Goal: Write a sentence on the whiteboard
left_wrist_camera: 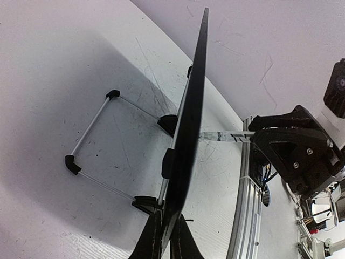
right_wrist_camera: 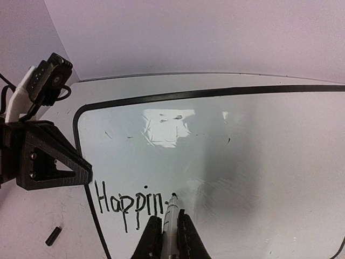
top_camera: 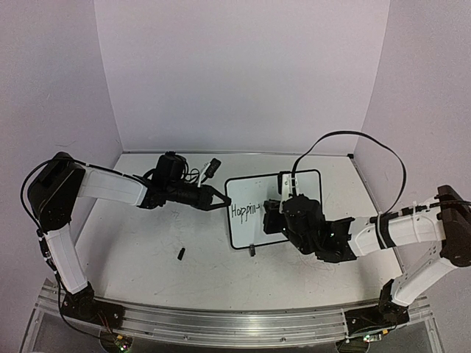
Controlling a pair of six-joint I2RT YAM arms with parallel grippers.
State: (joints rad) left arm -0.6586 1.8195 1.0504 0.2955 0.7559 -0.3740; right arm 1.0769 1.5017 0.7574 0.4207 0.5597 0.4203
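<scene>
A robotics lab bench: plain white panel walls [top_camera: 243, 73] box in a scratched white counter [top_camera: 147, 250] fronted by an aluminium rail [top_camera: 221, 320].

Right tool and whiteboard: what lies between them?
A marker, gripped by the right tool, spans the gap; its tip touches the whiteboard just after the sentence, so far "Happin". The right wrist view shows it.

Flat white matte tabletop [top_camera: 140, 250], w/ grey scuffs & scratches, is boxed in on 3 sides by plain pale lilac-white panels: back wall [top_camera: 235, 73], left wall [top_camera: 44, 81], right wall [top_camera: 434, 81]. Ribbed silver aluminium rail [top_camera: 221, 322] runs along the near table edge. Light is soft & even, w/ faint blurry shadows on the tabletop.
</scene>
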